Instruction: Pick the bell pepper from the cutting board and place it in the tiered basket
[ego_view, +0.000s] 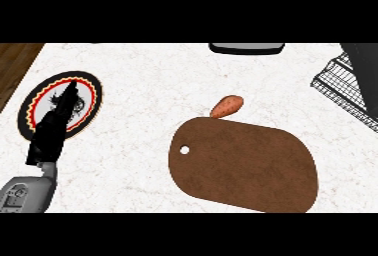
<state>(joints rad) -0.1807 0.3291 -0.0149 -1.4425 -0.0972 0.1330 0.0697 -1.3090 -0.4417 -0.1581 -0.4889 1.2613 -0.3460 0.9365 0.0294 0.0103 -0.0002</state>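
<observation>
Head view shows us a white marbled counter (148, 65), and we read it from the left of the frame to the right. At the far upper left a strip of brown wooden floor (15, 62) borders the counter. Just inside it lies a round plate (90, 102) with a black rim, a red and yellow ring and a white centre carrying a dark figure. Our left hand (55, 127) rises from the lower left, its grey forearm (26, 192) coming in at the bottom edge; the black fingers are straight and pressed together, pointing up across the plate, and they pinch nothing. We cannot tell whether they touch the plate or hang above it.

At centre right lies a brown cutting board (251, 167), rounded, with a small hole near its left edge. Its top is bare. An orange-brown, oblong vegetable (227, 106) sits on the counter touching the board's upper edge; it looks more like a sweet potato than a bell pepper.

At the top edge, right of centre, we see part of a pale grey object with a black rim (246, 48). At the upper right stands the black wire tiered basket (343, 90), cut off by the frame.
</observation>
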